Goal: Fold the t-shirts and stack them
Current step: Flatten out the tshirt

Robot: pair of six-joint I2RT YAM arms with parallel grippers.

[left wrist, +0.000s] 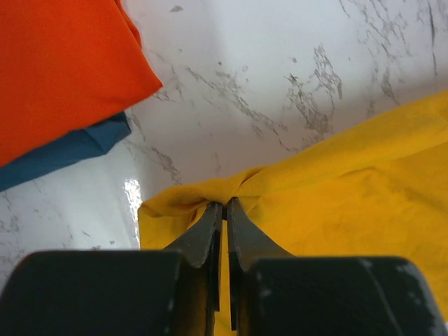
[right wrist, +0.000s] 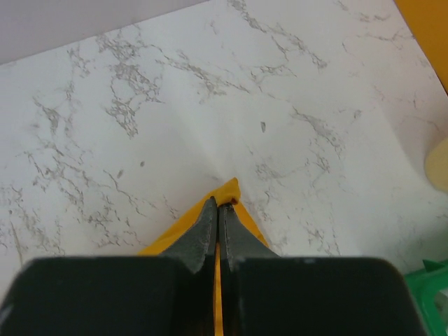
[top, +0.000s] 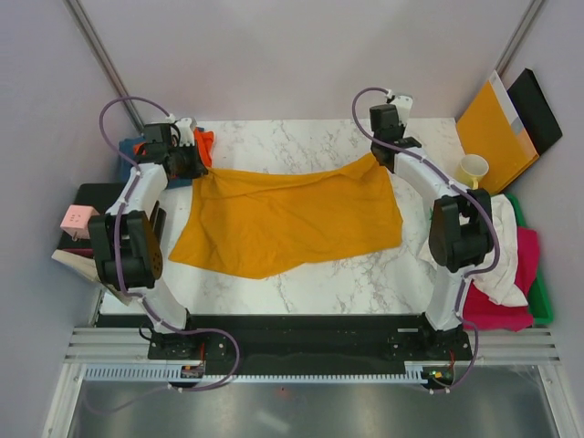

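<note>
**While both arms pinch it, the mustard-yellow t-shirt lies spread on the table**

You have the left gripper clenched on its bunched far-left corner and the right gripper clamped on its far-right tip.

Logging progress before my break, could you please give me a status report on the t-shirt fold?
Left end effector shut on mustard t-shirt, far left corner. Right end effector shut on far right corner. Orange tee, blue tee nearby, not touching.
</note>
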